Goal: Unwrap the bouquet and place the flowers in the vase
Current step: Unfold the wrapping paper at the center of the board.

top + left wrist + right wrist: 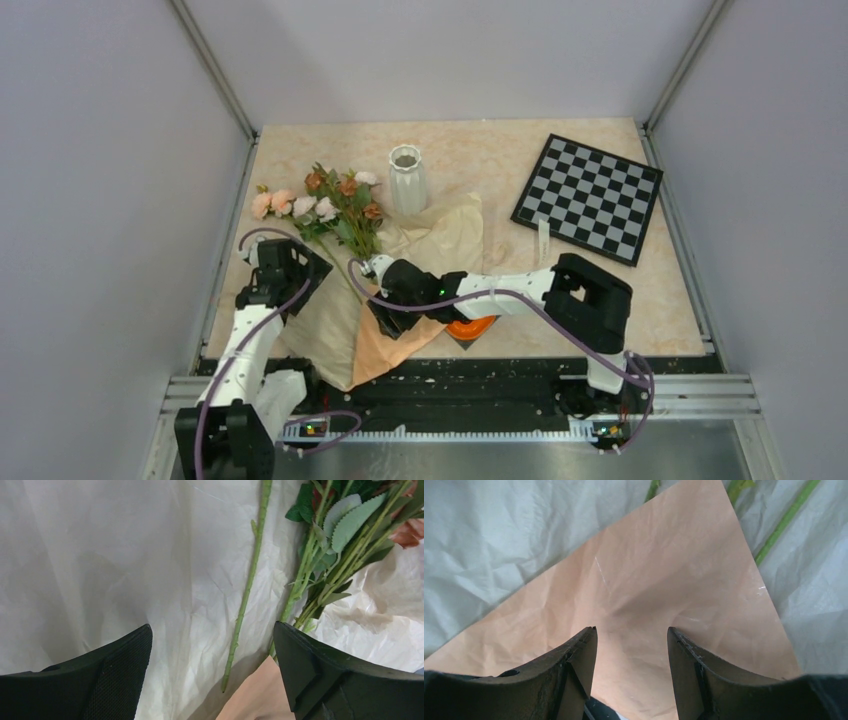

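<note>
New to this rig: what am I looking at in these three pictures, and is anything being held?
Two robot arms are bolted at the near edge of the table. The wide picture looks down from above; the other two come from cameras on each wrist. On it lie the flowers, loose on the opened wrapping paper, a white vase standing behind them, a checkerboard and an orange ring. The left pincer and right pincer both stand open over the paper, holding nothing.
</note>
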